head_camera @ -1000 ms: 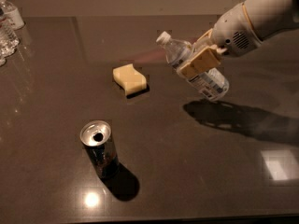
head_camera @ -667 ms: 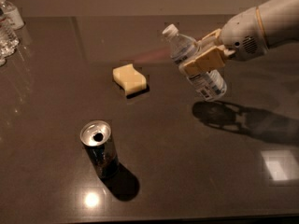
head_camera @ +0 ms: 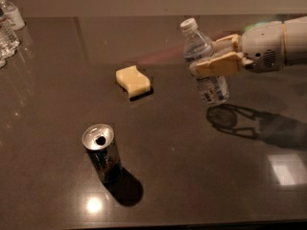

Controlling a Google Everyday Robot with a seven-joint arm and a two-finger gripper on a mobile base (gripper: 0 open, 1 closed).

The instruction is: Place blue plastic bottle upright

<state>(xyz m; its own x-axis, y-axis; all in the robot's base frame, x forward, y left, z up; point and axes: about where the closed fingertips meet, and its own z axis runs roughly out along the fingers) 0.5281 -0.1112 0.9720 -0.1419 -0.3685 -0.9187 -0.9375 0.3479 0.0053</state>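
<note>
The blue plastic bottle is a small clear bottle with a white cap at the top and a white label low on its body. It hangs above the dark table, nearly upright, leaning slightly with its cap to the left. My gripper comes in from the right and is shut on the bottle's middle, with one tan finger across the front. The bottle's base is off the surface, with its shadow just below and to the right.
A yellow sponge lies left of the bottle. A dark metal can stands upright at the front left. Several ribbed clear bottles stand at the far left edge. My white arm spans the right side.
The held bottle has turned from a strong tilt to nearly upright, and the gripper has shifted slightly to the right with it. The sponge and can have not moved.
</note>
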